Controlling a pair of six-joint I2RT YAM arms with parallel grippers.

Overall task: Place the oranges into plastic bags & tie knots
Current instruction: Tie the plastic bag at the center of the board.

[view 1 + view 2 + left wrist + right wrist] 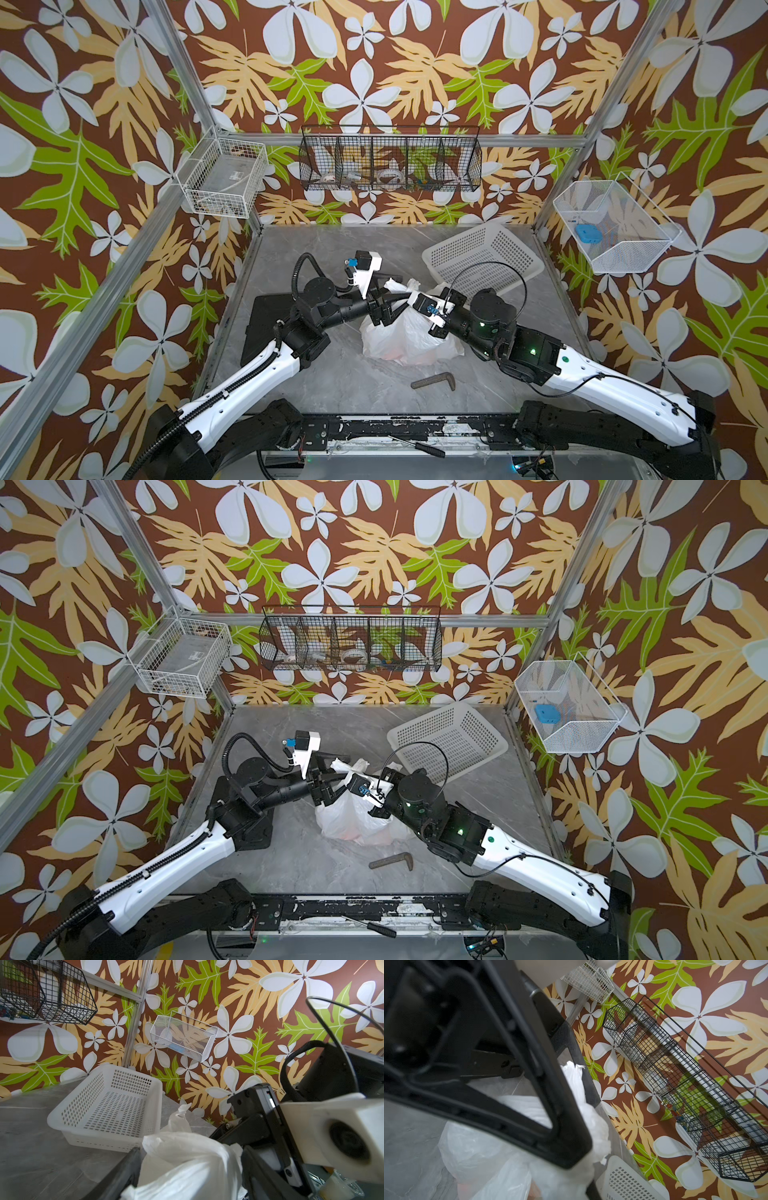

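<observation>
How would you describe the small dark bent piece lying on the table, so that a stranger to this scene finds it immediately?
Start at the grey table and find the white plastic bag in its middle. On the surface between the bag and the robot's base lies a dark bent bar. It is the only L-shaped thing; the screwdriver is straight and lies off the tabletop.

There is one white bag (409,336). There are two robot arms (266,365) (602,374), one plastic basket (482,253) at one o'clock, three wire baskets (222,176) (390,158) (615,224), one bent bar (434,380) and one screwdriver (417,445) at six o'clock.
</observation>
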